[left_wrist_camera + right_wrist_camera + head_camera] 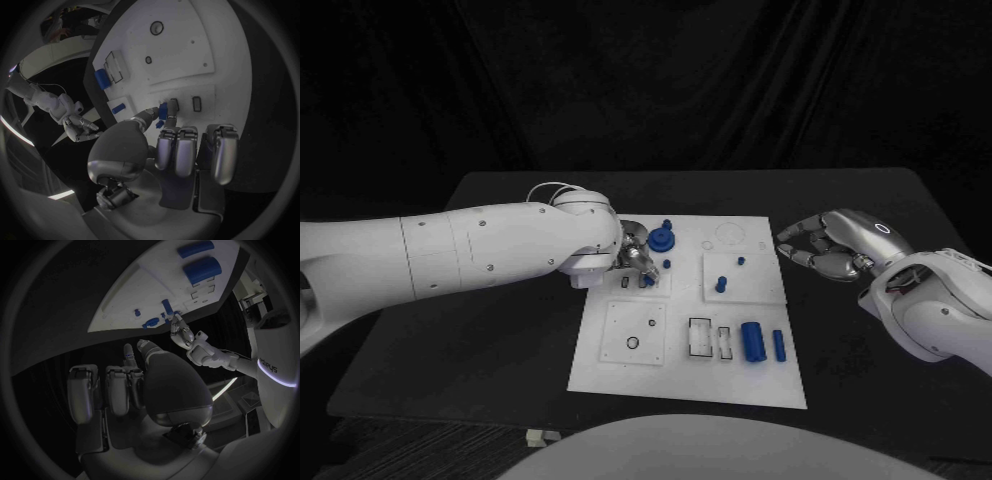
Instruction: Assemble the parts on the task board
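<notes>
White and flat, the task board (635, 350) lies in the middle of a black table (473, 330), and the left hand (635, 262) rests over the board's left edge, pinching a small blue part (163, 111) between thumb and fingertip just above a rectangular slot. Moving right, a round blue part (661, 238) stands near the board's far edge, two small blue pegs (721, 284) stand mid-board, and a blue cylinder (753, 341) with a slim blue bar (779, 345) lies near the right edge. Beyond the board's right edge, the right hand (822, 246) hovers with fingers curled in, holding nothing.
</notes>
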